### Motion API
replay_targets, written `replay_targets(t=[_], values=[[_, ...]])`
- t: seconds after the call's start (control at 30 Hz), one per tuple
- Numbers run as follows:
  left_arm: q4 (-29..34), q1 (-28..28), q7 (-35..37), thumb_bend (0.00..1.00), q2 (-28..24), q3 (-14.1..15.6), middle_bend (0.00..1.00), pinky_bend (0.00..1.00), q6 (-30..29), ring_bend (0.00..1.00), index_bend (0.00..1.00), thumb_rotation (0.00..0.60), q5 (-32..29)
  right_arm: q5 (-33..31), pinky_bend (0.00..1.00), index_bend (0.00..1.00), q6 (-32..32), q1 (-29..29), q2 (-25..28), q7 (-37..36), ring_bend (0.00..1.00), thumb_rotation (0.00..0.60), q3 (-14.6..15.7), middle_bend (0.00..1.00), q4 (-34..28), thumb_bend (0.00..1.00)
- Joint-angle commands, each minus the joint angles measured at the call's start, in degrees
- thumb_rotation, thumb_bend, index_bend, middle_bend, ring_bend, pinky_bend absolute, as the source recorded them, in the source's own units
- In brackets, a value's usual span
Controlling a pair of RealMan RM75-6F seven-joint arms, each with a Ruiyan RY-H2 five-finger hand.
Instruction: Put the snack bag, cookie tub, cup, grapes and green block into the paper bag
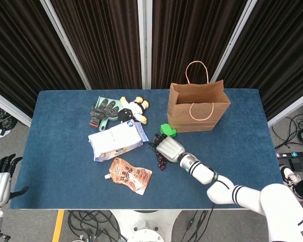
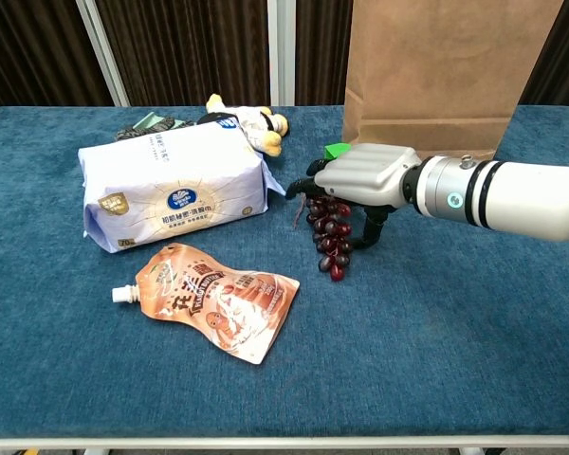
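Nearest the front edge of the bench (image 2: 474,370) we find an orange spouted pouch (image 2: 213,299) lying flat, presumably the snack bag, untouched. Behind it, toward the left, a white tissue pack (image 2: 171,194) rests on its side.

At mid-bench the right hand (image 2: 360,180) lies palm-down over the top of the grapes (image 2: 334,242), fingers curled around the upper cluster and the thumb down on the right side. We judge this a grasp being formed from above so the bunch can hang free when raised; whether the hold is firm we cannot tell. The lower grapes rest on the bench.

Just behind the hand the green block (image 1: 167,129) shows, near the foot of the paper bag (image 1: 197,108), which stands upright and open-mouthed toward the far edge, ready to receive from above.

A plush toy (image 1: 134,108) and gloves (image 1: 103,111) lie far left. The left hand (image 1: 1,177) hangs off the bench's left edge, fingers apart, holding nothing.
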State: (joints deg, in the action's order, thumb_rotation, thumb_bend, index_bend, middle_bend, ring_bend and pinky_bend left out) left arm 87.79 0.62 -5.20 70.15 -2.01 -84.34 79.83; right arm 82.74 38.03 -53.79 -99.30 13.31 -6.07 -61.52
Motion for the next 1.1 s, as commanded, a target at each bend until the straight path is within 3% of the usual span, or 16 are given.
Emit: replay_targets(t=[0.03, 0.1, 0.2, 0.5, 0.67, 0.9, 1.1], values=[[0.0, 0.0, 0.1, 0.04, 0.0, 0.0, 0.20, 0.15, 0.0, 0.12, 0.23, 0.600, -0.1, 2.8, 0.48, 0.44, 3.8, 0.4, -1.3, -1.9, 0.26, 0.600, 1.2, 0.43, 2.0, 0.28], [0.0, 0.0, 0.1, 0.04, 0.0, 0.0, 0.20, 0.15, 0.1, 0.12, 0.23, 0.600, 0.0, 4.4, 0.60, 0.54, 5.9, 0.8, -1.1, -3.4, 0.35, 0.600, 2.0, 0.50, 2.5, 0.32], [-0.1, -0.1, 0.2, 0.04, 0.1, 0.0, 0.20, 0.15, 0.0, 0.12, 0.23, 0.600, 0.0, 6.4, 0.68, 0.61, 9.2, 1.5, 0.6, -5.9, 0.40, 0.600, 2.7, 0.55, 1.2, 0.35], [-0.3, 0.0, 0.3, 0.04, 0.1, -0.1, 0.20, 0.15, -0.4, 0.12, 0.23, 0.600, 0.6, 14.6, 0.69, 0.62, 27.2, 5.8, 15.1, -12.8, 0.42, 0.600, 2.9, 0.56, -15.2, 0.34], [0.2, 0.3, -0.1, 0.04, -0.2, -0.2, 0.20, 0.15, -0.2, 0.12, 0.23, 0.600, 0.8, 17.9, 0.69, 0.62, 38.7, 9.4, 25.1, -16.4, 0.42, 0.600, 0.8, 0.57, -25.0, 0.33], [0.7, 0.7, -0.6, 0.04, -0.3, -0.4, 0.20, 0.15, -0.4, 0.12, 0.23, 0.600, 1.4, 14.1, 0.67, 0.62, 44.3, 12.0, 34.3, -18.5, 0.42, 0.600, -5.0, 0.57, -31.8, 0.32], [1.2, 0.8, -1.0, 0.04, -0.6, -0.2, 0.20, 0.15, -0.2, 0.12, 0.23, 0.600, 1.4, 3.5, 0.64, 0.61, 39.4, 11.7, 37.6, -17.4, 0.41, 0.600, -9.9, 0.56, -31.7, 0.31]])
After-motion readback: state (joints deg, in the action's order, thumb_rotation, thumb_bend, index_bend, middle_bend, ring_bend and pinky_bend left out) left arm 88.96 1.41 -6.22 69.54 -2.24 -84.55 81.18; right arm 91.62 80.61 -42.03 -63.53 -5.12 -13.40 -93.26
